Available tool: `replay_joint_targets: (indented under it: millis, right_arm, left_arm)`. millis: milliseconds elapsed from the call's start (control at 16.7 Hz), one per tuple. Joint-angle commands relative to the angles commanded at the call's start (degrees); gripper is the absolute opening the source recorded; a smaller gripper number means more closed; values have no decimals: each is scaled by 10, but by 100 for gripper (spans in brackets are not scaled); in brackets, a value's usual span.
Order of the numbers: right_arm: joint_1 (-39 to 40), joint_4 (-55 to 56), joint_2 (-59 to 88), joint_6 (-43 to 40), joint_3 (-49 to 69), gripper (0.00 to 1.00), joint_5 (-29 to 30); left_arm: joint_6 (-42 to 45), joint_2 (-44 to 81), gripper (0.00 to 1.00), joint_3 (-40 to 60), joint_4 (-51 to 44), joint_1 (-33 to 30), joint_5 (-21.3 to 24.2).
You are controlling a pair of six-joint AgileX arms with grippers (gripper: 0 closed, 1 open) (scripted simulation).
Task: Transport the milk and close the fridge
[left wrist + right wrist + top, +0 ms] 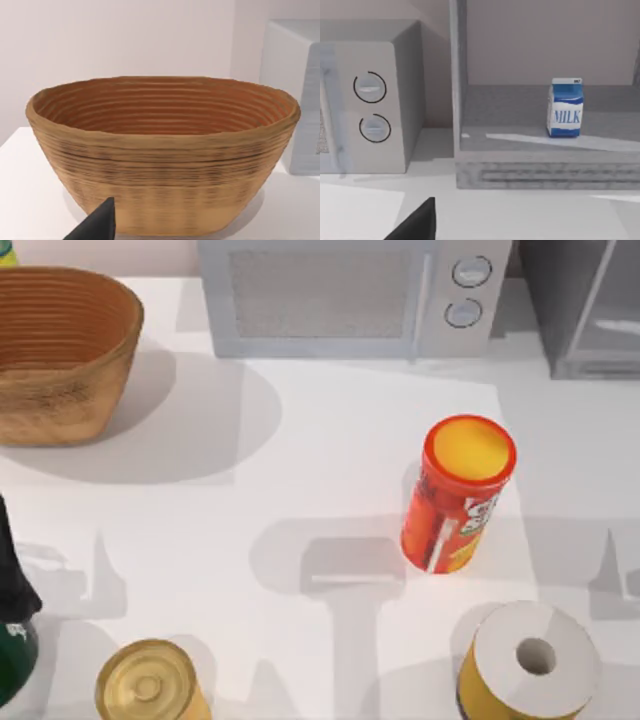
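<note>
The milk (565,107), a small blue and white carton with "MILK" on its front, stands upright on the floor inside the fridge (545,170). The grey fridge (585,300) sits at the table's back right corner, and its inside is open to the right wrist view. A dark part of my right gripper (417,222) shows low in that view, well short of the fridge and apart from the milk. A dark part of my left gripper (97,225) shows in front of the wicker basket (160,160), touching nothing.
A light grey microwave (350,295) with two knobs stands at the back beside the fridge. The basket (60,350) is at the back left. A red chips tube (460,495), a paper roll (530,660), a tin can (150,685) and a dark green bottle (12,630) stand nearer the front.
</note>
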Motion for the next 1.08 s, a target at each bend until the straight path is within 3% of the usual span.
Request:
replay_joint_targets:
  millis: [240, 480, 1080]
  right_arm:
    - [-2, -5, -1, 0, 4, 100, 0]
    - [-3, -84, -41, 0, 36, 100, 2]
    - [-5, -493, -265, -2, 220, 100, 6]
  left_arm:
    - [0, 0, 100, 0, 0, 0, 0]
    - [0, 0, 100, 0, 0, 0, 0]
    - [0, 0, 100, 0, 0, 0, 0]
